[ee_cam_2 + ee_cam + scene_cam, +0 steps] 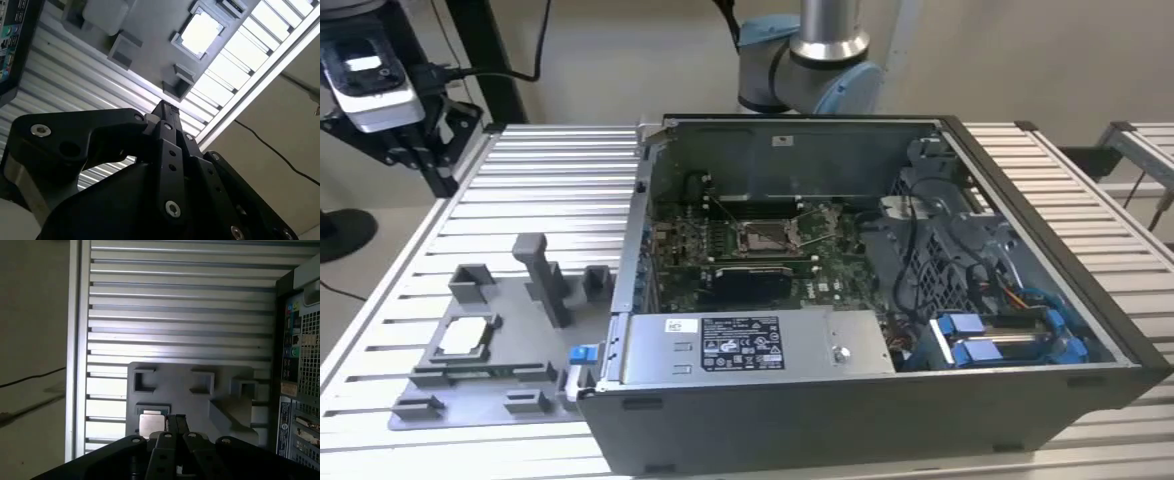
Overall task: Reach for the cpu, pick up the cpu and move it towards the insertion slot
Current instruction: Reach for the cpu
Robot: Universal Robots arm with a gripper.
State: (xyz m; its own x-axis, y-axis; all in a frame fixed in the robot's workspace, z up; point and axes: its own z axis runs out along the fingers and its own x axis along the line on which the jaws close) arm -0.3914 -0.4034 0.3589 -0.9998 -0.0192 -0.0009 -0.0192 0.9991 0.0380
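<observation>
First wrist view: the cpu (151,422) lies flat in its grey fixture (200,402), ahead of the fingers (172,423) (closed together, empty), untouched.

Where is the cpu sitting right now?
In the exterior view the cpu lies in the grey fixture plate on the table, to the exterior view's left of the open computer case.

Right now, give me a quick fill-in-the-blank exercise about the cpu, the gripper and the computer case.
1. The cpu lies on the exterior view's ___ of the computer case.
2. The case's upward side is ___, showing the motherboard.
3. The gripper holds ___.
Missing words: left, open, nothing.
</observation>
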